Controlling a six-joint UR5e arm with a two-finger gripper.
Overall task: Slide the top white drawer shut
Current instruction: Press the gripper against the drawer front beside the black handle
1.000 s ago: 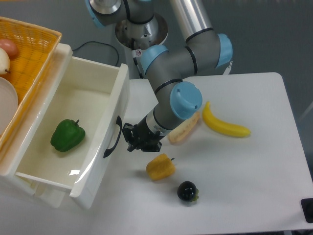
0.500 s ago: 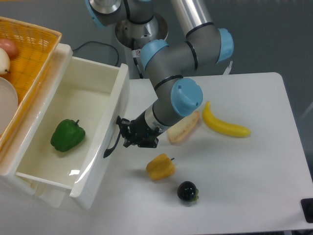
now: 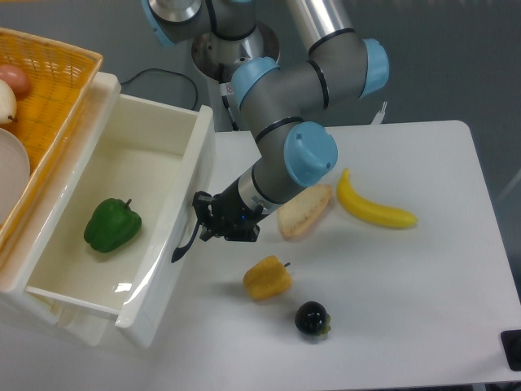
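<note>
The top white drawer [image 3: 155,269] stands pulled far out at the left, with a green bell pepper [image 3: 111,226] lying inside it. A curved black handle [image 3: 186,241] sits on its front panel. My gripper [image 3: 207,218] is at the upper end of that handle, its dark fingertips against or just touching the front panel. The fingers merge with the black handle, so their spacing does not show. The lower drawer is hidden beneath the open one.
An orange wicker basket [image 3: 57,81] with food sits on the cabinet at the far left. On the white table lie a bread roll [image 3: 305,210], a banana [image 3: 374,208], a yellow pepper [image 3: 266,278] and a dark round fruit [image 3: 312,318].
My gripper has moved slightly left at the drawer's handle. The drawer has hardly shifted, if at all.
</note>
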